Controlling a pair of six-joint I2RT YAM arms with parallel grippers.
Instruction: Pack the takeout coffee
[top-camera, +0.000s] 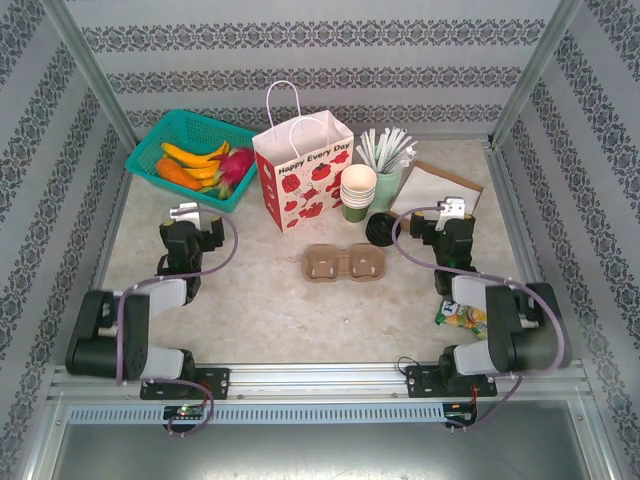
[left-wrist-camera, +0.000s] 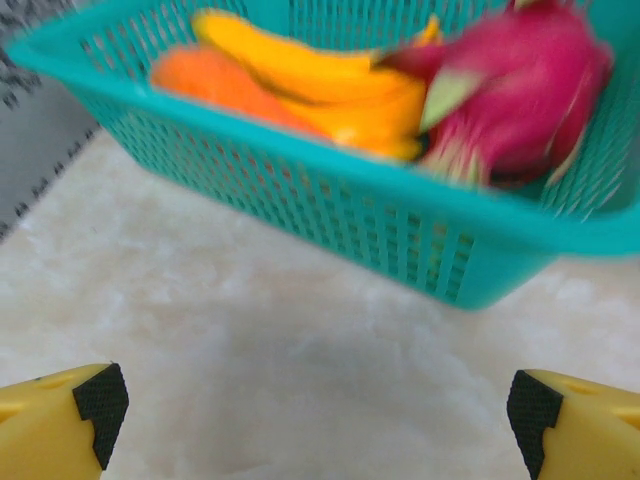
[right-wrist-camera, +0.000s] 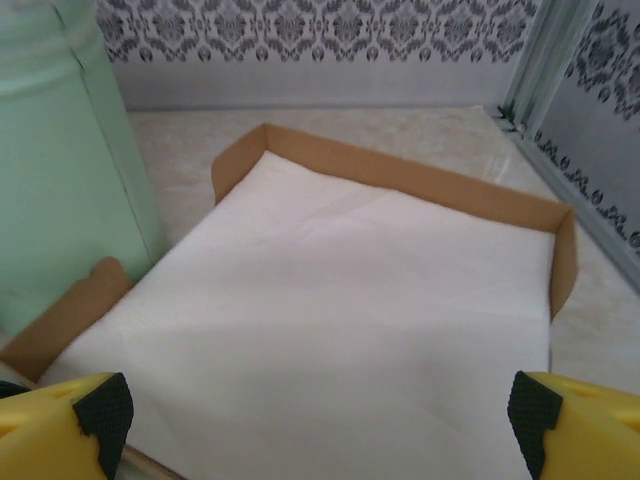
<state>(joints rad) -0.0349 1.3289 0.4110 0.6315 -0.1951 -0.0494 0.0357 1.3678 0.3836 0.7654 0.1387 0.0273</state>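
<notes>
Yellow fingertips (right-wrist-camera: 70, 420) of the right gripper (right-wrist-camera: 318, 425) stand wide apart at the bottom of its wrist view, with nothing between them and nothing touched. Just ahead of them lies a cardboard tray (right-wrist-camera: 420, 185) of white napkins (right-wrist-camera: 340, 320), with a pale mint cup (right-wrist-camera: 60, 150) at its left edge. The left gripper (left-wrist-camera: 315, 420) is spread just as wide and also empty. It faces a teal basket (left-wrist-camera: 400, 230) of fruit (left-wrist-camera: 330, 85) across bare table (left-wrist-camera: 250, 340).

From above, the dark green cup (top-camera: 354, 211) stands upright at the back middle of the table, its long axis vertical. A stack of pale cups (top-camera: 358, 183) sits on top of it; whether they are nested inside it I cannot tell. The mint cup is just beside it on the right, and a black lid (top-camera: 381, 228) lies near its foot.

The green cup lies to the left of the right gripper, past the lid, and well apart from the left gripper, which is over by the basket. So the right arm looks the nearer one for a pick, and it would need to turn left, away from the napkins.

The brown carrier (top-camera: 345, 264) lies flat in front of the cup, between the two arms. Its long axis runs left to right and both wells are empty. A paper bag (top-camera: 303, 170) stands upright behind it, to the cup's left.
</notes>
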